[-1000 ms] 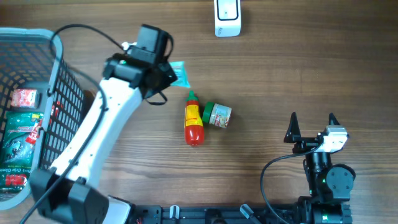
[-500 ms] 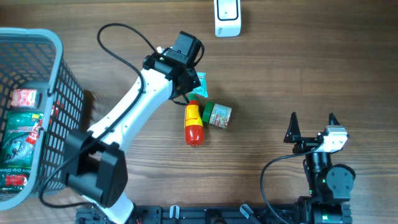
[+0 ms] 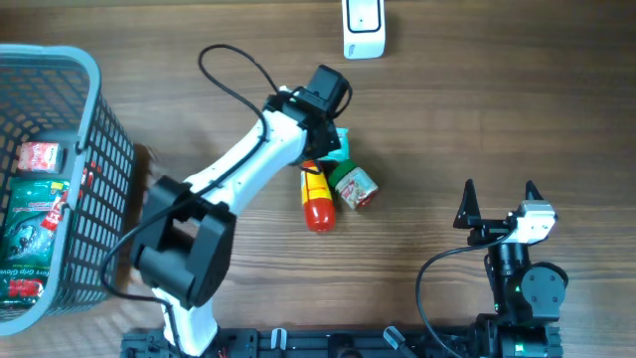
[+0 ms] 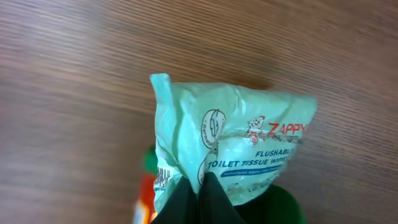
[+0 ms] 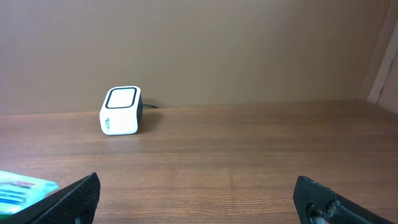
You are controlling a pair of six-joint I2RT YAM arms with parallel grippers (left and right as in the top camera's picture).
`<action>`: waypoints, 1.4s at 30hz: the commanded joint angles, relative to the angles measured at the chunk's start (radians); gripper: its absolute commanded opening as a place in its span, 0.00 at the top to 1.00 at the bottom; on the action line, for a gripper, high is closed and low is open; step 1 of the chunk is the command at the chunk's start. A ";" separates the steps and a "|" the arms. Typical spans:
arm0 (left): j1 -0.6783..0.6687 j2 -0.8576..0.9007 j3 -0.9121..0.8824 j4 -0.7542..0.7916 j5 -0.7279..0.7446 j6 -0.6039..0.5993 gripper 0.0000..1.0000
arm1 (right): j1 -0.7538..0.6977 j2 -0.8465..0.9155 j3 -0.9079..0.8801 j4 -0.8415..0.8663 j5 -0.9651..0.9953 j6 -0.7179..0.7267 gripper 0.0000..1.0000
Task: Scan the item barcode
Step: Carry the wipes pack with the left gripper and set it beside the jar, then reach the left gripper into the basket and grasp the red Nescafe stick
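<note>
Nearest to the base, we saw the right tool low over the brown wooden desk, its two black fingers spread wide and holding nothing. At the left side stood the grey plastic mesh basket with some red and green packets inside it.

A little further, near the middle of the desk, lay a red sauce bottle with a yellow label and, just beside it, a small round jar with a green lid. Over these two, the left tool was clenched on the edge of a pale green soft packet of flushable tissue wipes. The packet seemed to be lifted off the desk, with its printed front towards the wrist camera. We could not find a barcode on the side that showed.

Furthest away, at the far edge of the desk, stood the white box-shaped scanner, well apart from the packet.

We judged that the carrying step was in hand. In our opinion, the next move called for letting go of the packet, leaving it on the desk beside the bottle and jar.
</note>
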 commanded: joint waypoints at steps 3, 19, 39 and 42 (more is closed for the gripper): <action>-0.056 0.092 0.008 0.055 -0.006 -0.002 0.96 | 0.006 0.000 -0.003 0.002 -0.016 -0.009 0.00; -0.037 -0.011 0.043 -0.032 -0.058 0.010 0.06 | 0.006 0.000 -0.003 0.002 -0.016 -0.009 0.00; 0.108 -0.441 0.042 -0.126 -0.425 0.141 0.00 | 0.006 0.000 -0.003 0.002 -0.016 -0.009 0.00; 0.135 -0.489 0.042 -0.152 -0.452 0.140 0.00 | 0.006 0.000 -0.003 0.002 -0.016 -0.009 0.00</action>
